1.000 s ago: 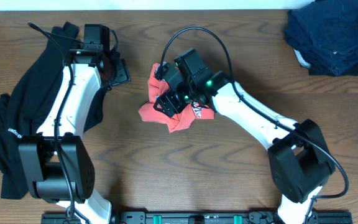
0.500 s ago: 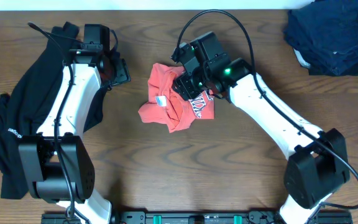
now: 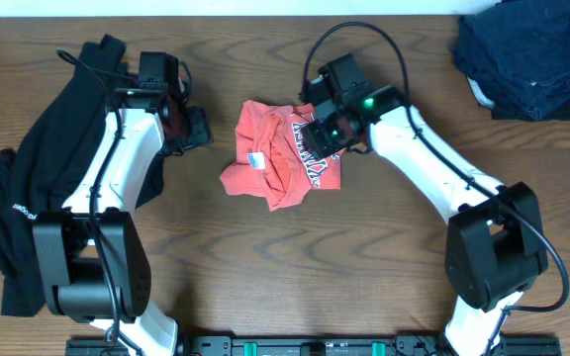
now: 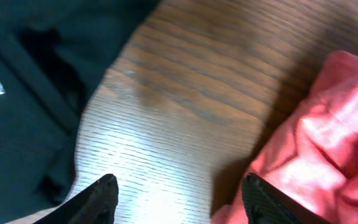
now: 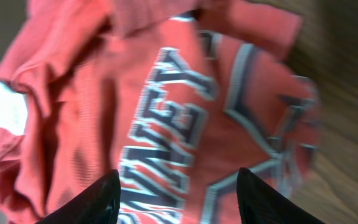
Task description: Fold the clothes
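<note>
Red T-shirt (image 3: 280, 163) bunched mid counter (image 3: 265, 267), lettering up. Right hand (image 3: 317, 136) spread, empty, directly over its far-right part, so nearer. Left hand (image 3: 194, 124) spread, empty, just off shirt's left edge.

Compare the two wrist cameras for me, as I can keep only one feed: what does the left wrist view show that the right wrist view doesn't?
Only the left wrist view: the black top along the left edge, and the stretch of table separating it from the red shirt.
Only the right wrist view: the white-and-black lettering on that shirt, and a white label at its left edge.
Both: the red shirt, and the camera's own gripper with jaws apart, the left gripper and the right gripper.
</note>
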Motion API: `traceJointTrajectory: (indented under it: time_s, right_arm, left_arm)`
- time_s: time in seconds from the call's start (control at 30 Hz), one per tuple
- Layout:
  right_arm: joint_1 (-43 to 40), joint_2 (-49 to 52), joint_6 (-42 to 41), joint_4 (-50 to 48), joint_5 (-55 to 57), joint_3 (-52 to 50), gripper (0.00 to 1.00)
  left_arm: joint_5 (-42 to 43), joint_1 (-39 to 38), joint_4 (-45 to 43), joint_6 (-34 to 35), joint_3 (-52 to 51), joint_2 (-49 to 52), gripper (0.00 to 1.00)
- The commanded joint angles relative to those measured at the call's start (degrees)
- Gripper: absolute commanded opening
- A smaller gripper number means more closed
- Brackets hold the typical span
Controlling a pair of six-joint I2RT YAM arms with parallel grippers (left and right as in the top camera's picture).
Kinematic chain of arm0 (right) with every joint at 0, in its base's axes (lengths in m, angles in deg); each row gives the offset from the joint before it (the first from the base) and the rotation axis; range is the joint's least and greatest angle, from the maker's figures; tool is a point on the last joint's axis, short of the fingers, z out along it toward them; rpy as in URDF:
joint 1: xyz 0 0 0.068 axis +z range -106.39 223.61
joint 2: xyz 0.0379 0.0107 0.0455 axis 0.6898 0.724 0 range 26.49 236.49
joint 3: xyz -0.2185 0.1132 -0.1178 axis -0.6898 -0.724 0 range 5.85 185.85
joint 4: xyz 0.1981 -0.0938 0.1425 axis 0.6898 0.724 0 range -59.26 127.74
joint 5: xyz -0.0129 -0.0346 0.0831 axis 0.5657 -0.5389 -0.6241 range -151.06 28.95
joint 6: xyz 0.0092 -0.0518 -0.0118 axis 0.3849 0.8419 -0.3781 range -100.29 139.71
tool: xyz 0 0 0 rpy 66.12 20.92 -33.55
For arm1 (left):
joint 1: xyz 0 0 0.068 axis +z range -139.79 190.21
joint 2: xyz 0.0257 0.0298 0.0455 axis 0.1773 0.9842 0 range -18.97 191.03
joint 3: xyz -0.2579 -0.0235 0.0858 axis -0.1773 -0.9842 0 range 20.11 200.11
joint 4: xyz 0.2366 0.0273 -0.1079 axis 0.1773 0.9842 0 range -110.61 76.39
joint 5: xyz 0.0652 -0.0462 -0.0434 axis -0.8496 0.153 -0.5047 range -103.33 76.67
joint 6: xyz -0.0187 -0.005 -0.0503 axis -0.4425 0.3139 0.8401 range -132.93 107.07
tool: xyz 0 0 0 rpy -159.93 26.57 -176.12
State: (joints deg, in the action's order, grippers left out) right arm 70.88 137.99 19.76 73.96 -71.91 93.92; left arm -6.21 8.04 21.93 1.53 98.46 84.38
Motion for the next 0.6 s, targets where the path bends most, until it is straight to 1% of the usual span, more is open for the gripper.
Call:
traceJointTrajectory:
  time_s: [0.0,0.1,0.27,0.4,0.47,0.57]
  right_arm:
    - [-1.0,0.2,-1.3,-0.8,0.3,0.3,0.57]
    - [-2.3,0.2,-1.4,-1.6,0.3,0.3,0.54]
    - [-6.4,-0.2,-1.7,-0.9,0.0,0.3,0.53]
    - [-10.5,-1.1,-1.7,0.9,-0.1,0.3,0.52]
    - [-12.3,-1.5,-1.7,1.8,-0.1,0.3,0.52]
    - [-14.7,-2.0,-1.7,2.5,-0.1,0.3,0.52]
  left_arm:
    - [5.4,-1.9,-0.7,-5.5,-0.2,0.6,0.65]
    - [6.9,-4.7,-2.4,-11.1,-0.2,1.2,0.65]
    - [6.9,-9.3,-7.0,-17.4,-0.2,3.1,0.66]
    - [7.5,-11.6,-9.3,-19.8,-0.2,5.5,0.66]
    - [7.5,-11.9,-10.1,-19.8,-0.2,6.1,0.66]
    - [9.9,-11.9,-11.0,-20.5,-0.2,6.7,0.65]
